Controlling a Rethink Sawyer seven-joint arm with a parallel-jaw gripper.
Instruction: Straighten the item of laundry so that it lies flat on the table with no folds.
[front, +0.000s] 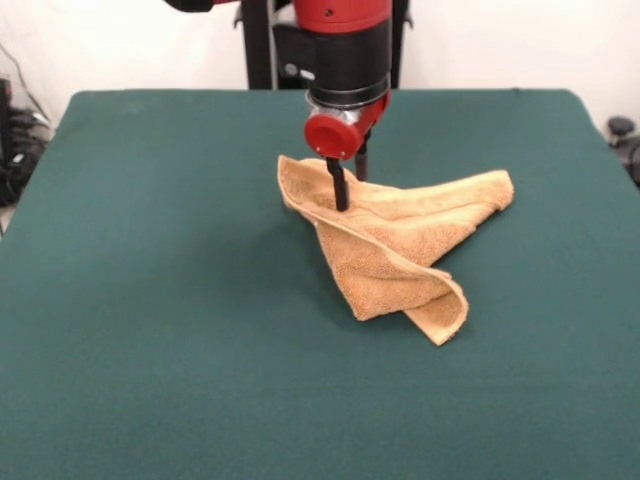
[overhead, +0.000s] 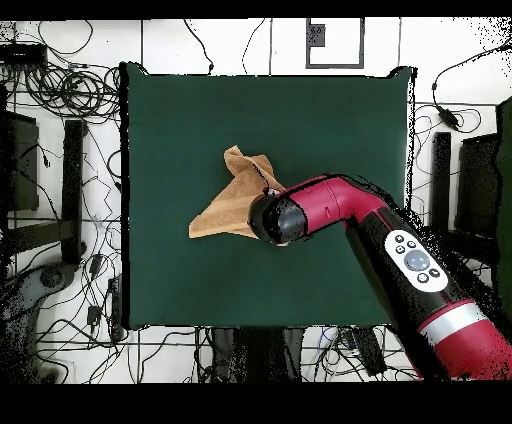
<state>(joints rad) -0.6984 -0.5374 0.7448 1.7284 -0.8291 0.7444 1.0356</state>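
- Here, the black two-fingered gripper (front: 348, 190) hangs straight down from the red and black arm's round red wrist, its tips some way above the crumpled tan-orange terry towel (front: 400, 245).
- One dark finger (front: 338, 186) stands in front, its tip above the towel's upper fold; the second shows just behind it, a narrow gap between them, and the fingers are open, not pinching the towel.
- In the overhead view the arm's wrist covers the gripper, so the fingers cannot be seen there.
- The towel is bunched and folded over itself: from the gripper one flap runs out sideways to a blunt corner, and another drops toward the camera in the front view, ending in a curled hem.
- In the overhead view the towel (overhead: 228, 205) reads as a rough triangle, partly under the wrist.
- The towel lies near the middle of the large rectangular table (front: 150, 330) with its dark green felt-like cloth, well apart from every edge.
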